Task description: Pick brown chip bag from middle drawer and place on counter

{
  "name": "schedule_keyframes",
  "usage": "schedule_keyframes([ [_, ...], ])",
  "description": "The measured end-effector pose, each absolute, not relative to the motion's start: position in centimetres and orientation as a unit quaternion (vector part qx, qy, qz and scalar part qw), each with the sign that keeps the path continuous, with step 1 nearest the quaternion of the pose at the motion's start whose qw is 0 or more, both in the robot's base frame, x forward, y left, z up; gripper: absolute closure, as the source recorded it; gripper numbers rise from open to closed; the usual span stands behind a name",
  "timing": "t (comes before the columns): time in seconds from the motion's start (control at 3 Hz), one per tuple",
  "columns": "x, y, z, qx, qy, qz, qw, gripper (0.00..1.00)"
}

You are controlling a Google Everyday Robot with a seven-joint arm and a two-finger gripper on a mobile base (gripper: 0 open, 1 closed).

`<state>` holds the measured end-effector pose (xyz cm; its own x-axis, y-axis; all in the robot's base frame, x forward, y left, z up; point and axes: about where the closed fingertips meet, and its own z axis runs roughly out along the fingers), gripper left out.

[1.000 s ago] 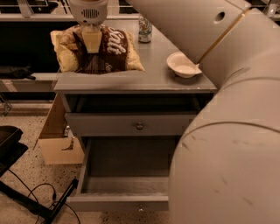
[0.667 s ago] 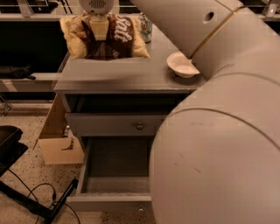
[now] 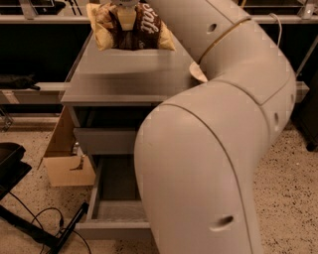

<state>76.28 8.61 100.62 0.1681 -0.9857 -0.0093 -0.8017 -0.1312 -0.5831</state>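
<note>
The scene is viewed by one camera, set high in front of the desk point(image 3: 124, 74) and faced forward and down. The arm point(image 3: 208, 149) is seen very near, filling the right foreground. At the desk's far end, by the top edge, the pincer point(image 3: 125, 15) is clamped on the brown chip bag point(image 3: 149, 30).

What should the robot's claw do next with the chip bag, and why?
Probably lift the brown chip bag higher off the counter. The claw is shut on the bag's top, over the counter's far end. The middle drawer stands open, and the part that shows holds no bag. It is hard to tell whether the bag is clear of the counter yet, so the claw should keep lifting.
</note>
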Motion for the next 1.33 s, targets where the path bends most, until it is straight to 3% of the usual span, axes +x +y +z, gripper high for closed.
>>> schedule_keyframes([
  [0.33,79.66,10.11,98.87,-0.721,0.610,-0.199,0.260,1.00],
  [1.0,80.16,10.39,98.50,-0.721,0.610,-0.199,0.263,0.53],
  [1.33,80.16,10.39,98.50,-0.721,0.610,-0.199,0.262,0.22],
])
